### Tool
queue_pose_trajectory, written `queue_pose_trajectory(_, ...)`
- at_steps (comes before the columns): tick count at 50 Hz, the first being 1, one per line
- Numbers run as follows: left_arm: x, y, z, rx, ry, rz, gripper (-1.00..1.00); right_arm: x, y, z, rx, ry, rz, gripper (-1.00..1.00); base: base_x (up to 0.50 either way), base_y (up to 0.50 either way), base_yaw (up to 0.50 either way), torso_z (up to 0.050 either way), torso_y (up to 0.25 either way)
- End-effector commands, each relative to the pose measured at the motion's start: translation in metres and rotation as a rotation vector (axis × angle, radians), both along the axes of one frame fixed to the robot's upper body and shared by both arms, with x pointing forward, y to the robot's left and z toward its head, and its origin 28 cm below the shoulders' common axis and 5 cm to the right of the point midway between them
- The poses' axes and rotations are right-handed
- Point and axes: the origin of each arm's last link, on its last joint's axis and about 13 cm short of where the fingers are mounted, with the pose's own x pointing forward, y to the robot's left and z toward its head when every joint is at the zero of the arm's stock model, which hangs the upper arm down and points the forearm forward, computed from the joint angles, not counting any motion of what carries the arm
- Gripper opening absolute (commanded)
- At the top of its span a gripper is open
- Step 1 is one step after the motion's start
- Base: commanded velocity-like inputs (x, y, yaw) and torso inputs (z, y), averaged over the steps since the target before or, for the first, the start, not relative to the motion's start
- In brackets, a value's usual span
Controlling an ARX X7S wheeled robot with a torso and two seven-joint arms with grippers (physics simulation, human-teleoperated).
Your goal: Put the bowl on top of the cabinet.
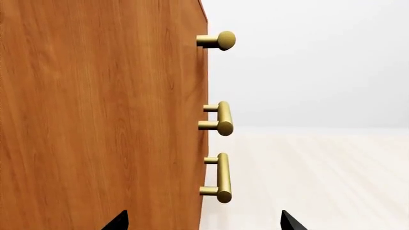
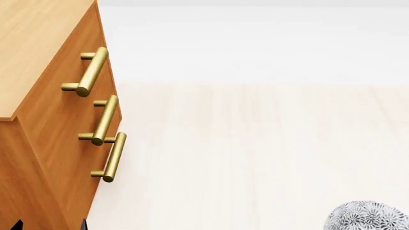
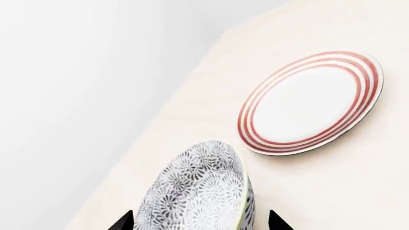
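Patterned ceramic fills the lower middle of the right wrist view, where the bowl [image 3: 201,191] is seen tilted, its dark grey floral inside turned toward the camera and its pale rim running down one edge. The two dark tips of the right tool [image 3: 201,221] are seen at the bottom edge of that frame, one on each side of the bowl and spread wide; whether the tips press on the bowl cannot be told, since the contact lies below the frame edge. A flat white plate [image 3: 311,103] with red rings is seen in the upper right of the same view, lying on the pale tabletop [image 3: 357,191] close to the bowl but apart from it.

In the head view, only the top of the bowl [image 2: 367,216] is shown, at the lower right corner, well apart from the cabinet [image 2: 48,129], which takes up the left side of the frame. The lighter wood top of the cabinet is seen at the upper left, and three brass handles [image 2: 102,120] are set on the front face.

In the left wrist view, the orange-brown side of the cabinet [image 1: 96,120] fills the left half, with the handles [image 1: 221,117] seen in profile. The tips of the left tool [image 1: 204,221] are shown at the bottom edge, set wide apart with nothing between them.
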Motion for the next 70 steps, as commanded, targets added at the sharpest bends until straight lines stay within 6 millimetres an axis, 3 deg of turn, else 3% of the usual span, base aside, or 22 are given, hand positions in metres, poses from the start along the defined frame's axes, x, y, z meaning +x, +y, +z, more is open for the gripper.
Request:
queue_pose_trajectory(1,-0.001,0.000,0.000,0.000,-0.001,0.000,1.00,0.002,-0.003,-0.002,0.044,0.007,-0.025,1.00,0.00,0.00,0.00,0.000,0.000)
queue_pose_trajectory(20,0.001,-0.001,-0.002,0.001,0.007,-0.004,1.00,0.026,-0.008,-0.009,0.049,0.072,-0.014,1.00,0.00,0.00,0.00,0.000,0.000)
queue_pose_trajectory(42,0.002,-0.001,-0.002,0.004,0.008,-0.006,1.00,0.033,-0.020,-0.012,0.090,0.099,-0.060,1.00,0.00,0.00,0.00,0.000,0.000)
queue_pose_trajectory(70,0.002,-0.001,-0.003,0.005,0.011,-0.008,1.00,0.063,-0.022,-0.026,0.097,0.190,-0.033,1.00,0.00,0.00,0.00,0.000,0.000)
